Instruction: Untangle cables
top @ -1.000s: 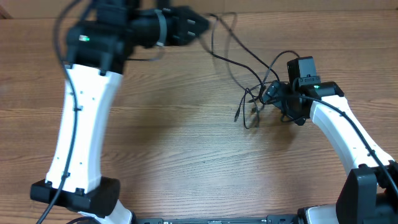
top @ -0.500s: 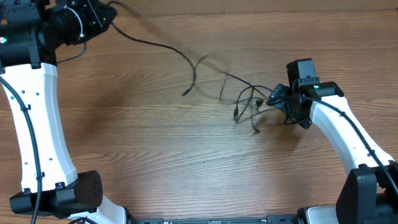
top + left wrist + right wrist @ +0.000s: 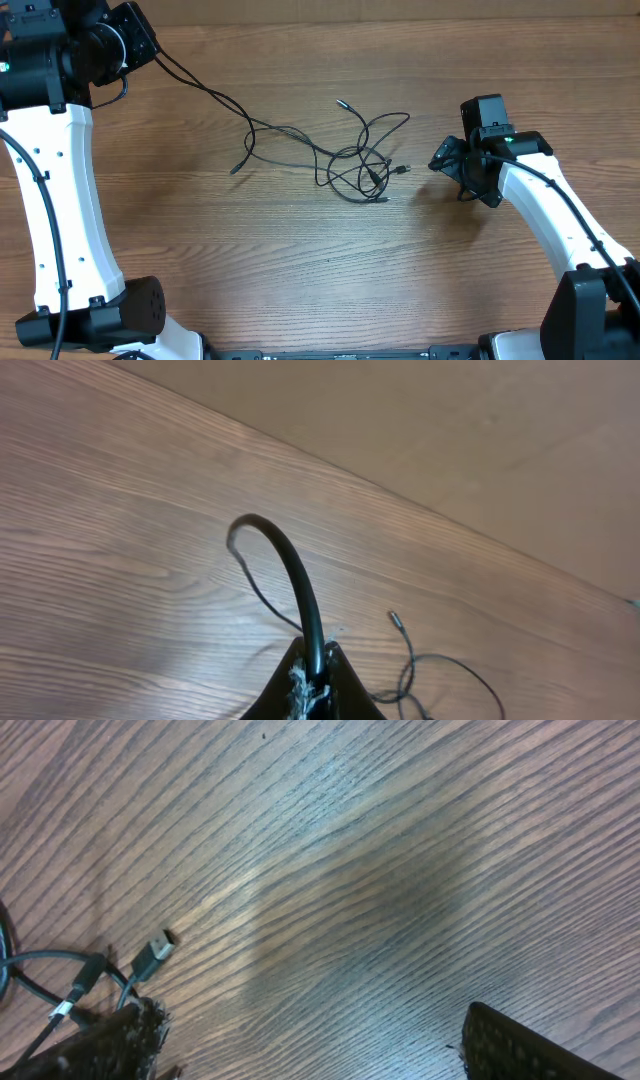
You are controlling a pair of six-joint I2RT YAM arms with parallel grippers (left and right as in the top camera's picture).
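While the left tool grips one of the cables at far left, their tangle lies at the middle of the surface. The right tool, jaws apart, sits just beside it.

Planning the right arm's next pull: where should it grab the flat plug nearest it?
Take the flat plug by its body, or just behind it, coming from the right, where the open right gripper faces it. It lies free on the table, sticking out of the tangle toward that gripper.
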